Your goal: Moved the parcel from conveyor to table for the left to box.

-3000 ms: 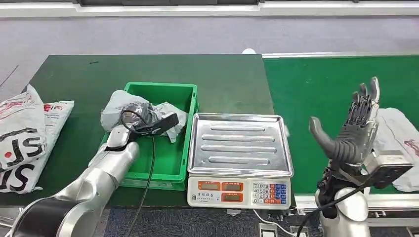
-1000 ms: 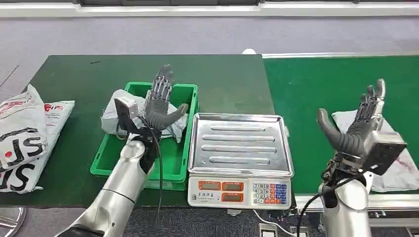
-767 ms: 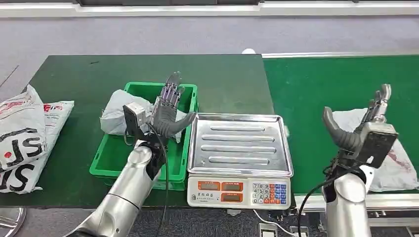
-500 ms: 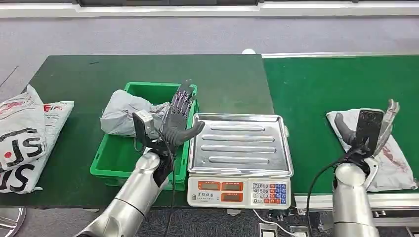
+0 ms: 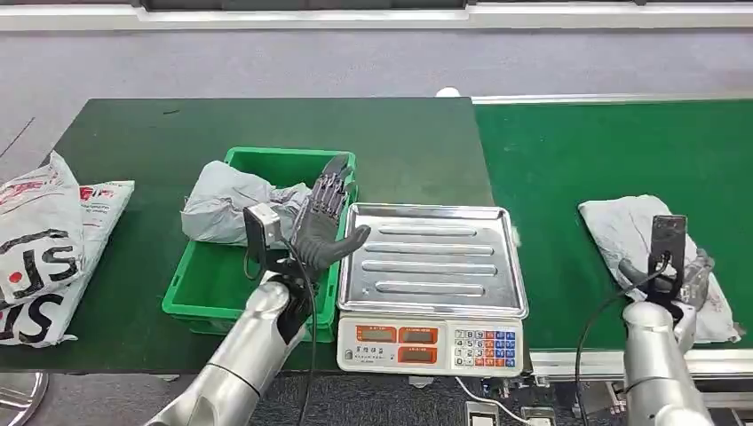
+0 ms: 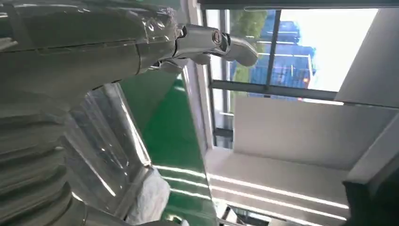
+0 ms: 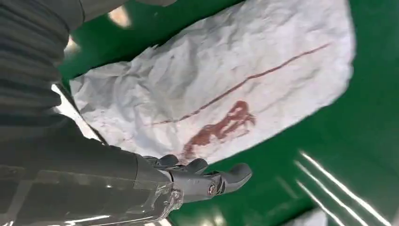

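Below, green table (image 5: pixel 133 133) – green conveyor (image 5: pixel 577 142), grey floor (image 5: pixel 266 62)

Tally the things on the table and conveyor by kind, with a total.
Grey parcels: 2, one on the conveyor, one in the green bin
White printed mailers: 2
Green bin: 1
Scale: 1
Total: 6
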